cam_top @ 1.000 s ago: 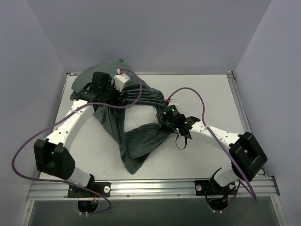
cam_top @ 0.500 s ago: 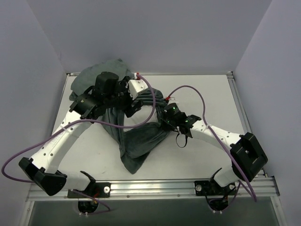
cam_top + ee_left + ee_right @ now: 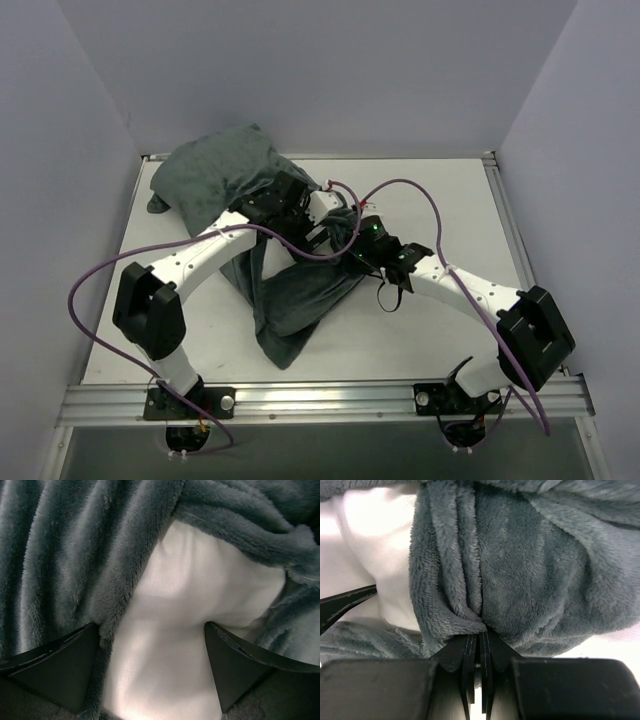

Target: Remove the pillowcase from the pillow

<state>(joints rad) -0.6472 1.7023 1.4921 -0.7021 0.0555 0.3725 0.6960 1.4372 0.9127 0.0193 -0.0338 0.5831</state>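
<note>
Pillowcase point(image 3: 290, 300) stayed pinched in our right gripper point(image 3: 477, 637); our left gripper point(image 3: 151, 642), spread wide, had swung across onto the bared pillow point(image 3: 195, 590), ready to grab.

Lab cell: railed table point(image 3: 400, 340), bare walls point(image 3: 350, 70)

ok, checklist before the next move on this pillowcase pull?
1. Hold: right gripper shut on a fold of the pillowcase, ok.
2. left gripper open, ok.
3. White pillow bare between its fingers, ok.
4. Fingers touching the pillow: cannot tell.
5. Grey edge outside the left gripper's span: not ok, a strip sits just inside one finger.
6. Pillow out of the pillowcase: not ok, mostly covered.
</note>
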